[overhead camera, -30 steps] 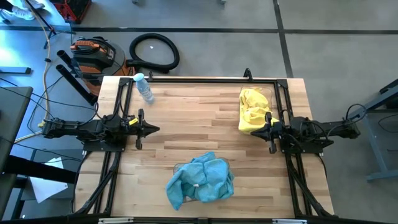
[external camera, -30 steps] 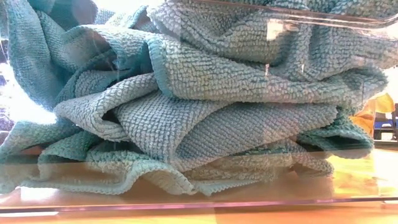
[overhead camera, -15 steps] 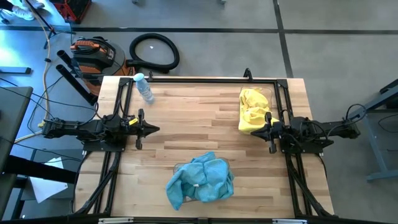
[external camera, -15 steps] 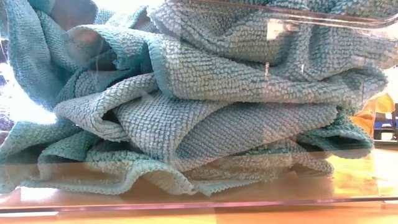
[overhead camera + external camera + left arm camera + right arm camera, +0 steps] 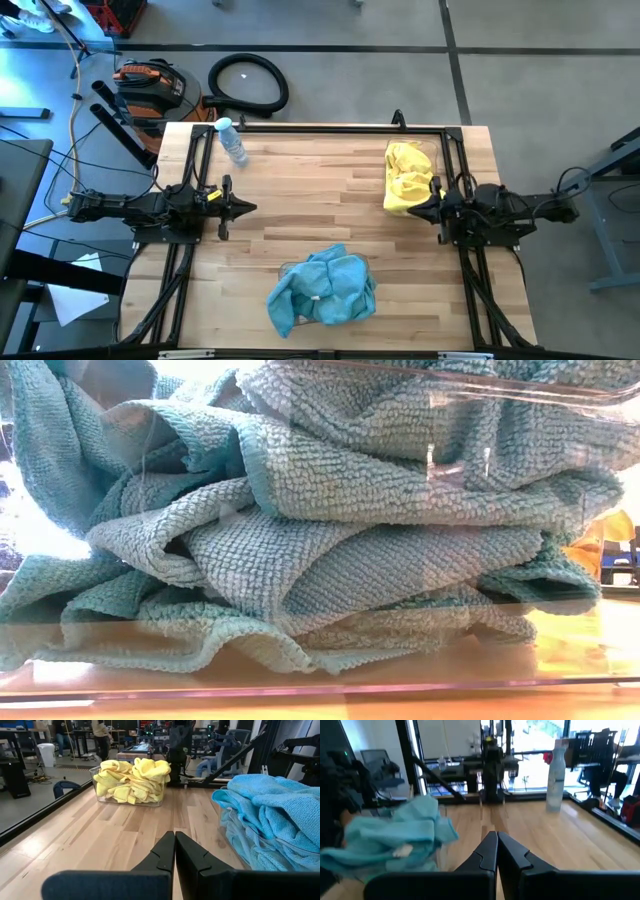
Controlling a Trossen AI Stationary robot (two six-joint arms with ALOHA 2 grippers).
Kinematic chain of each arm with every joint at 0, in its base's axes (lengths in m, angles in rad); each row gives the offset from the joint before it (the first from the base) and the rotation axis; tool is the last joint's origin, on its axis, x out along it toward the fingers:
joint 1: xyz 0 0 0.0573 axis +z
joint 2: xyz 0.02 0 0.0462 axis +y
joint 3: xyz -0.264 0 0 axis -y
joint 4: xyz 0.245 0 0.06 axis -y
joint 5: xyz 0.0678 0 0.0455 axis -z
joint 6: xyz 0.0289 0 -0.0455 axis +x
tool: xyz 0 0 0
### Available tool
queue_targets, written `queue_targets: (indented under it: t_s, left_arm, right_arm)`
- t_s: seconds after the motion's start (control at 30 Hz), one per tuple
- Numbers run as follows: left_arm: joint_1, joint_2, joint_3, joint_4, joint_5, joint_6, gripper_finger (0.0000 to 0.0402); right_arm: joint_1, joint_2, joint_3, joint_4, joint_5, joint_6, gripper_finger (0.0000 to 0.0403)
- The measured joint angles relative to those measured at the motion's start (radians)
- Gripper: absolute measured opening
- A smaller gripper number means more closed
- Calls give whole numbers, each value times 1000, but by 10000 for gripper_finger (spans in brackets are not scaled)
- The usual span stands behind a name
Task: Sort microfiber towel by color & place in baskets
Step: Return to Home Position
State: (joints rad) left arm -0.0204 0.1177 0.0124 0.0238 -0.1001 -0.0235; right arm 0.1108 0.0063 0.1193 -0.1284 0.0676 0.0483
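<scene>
Sorting looks done, with yellow towels (image 5: 408,175) heaped in the far basket (image 5: 96,780) and teal towels (image 5: 325,285) piled in the near basket (image 5: 520,390) at the table's (image 5: 300,200) front edge, so homing well means parking each arm low with fingers together (left hand (image 5: 250,208) and right hand (image 5: 408,209) both show that). The right hand sits just beside the far basket, so I'd draw it straight back; the table's middle is open, the water bottle (image 5: 232,140) well apart.

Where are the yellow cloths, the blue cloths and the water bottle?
yellow cloths (image 5: 408,178), high view, middle of the pile.
blue cloths (image 5: 325,290), high view, middle of the heap.
water bottle (image 5: 235,147), high view, its clear body.
</scene>
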Motion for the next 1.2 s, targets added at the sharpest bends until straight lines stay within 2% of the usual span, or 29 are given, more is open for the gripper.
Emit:
queue_targets:
  t_s: [0.17, 0.43, 1.2]
  left_arm:
    - [0, 0, 0, 0, 0, 0, 0]
    - [0, 0, 0, 0, 0, 0, 0]
    - [0, 0, 0, 0, 0, 0, 0]
  right_arm:
    - [0, 0, 48, -106, 0, -3, 0]
    - [0, 0, 49, -241, 0, -3, 0]
    - [0, 0, 49, -253, 0, -3, 0]
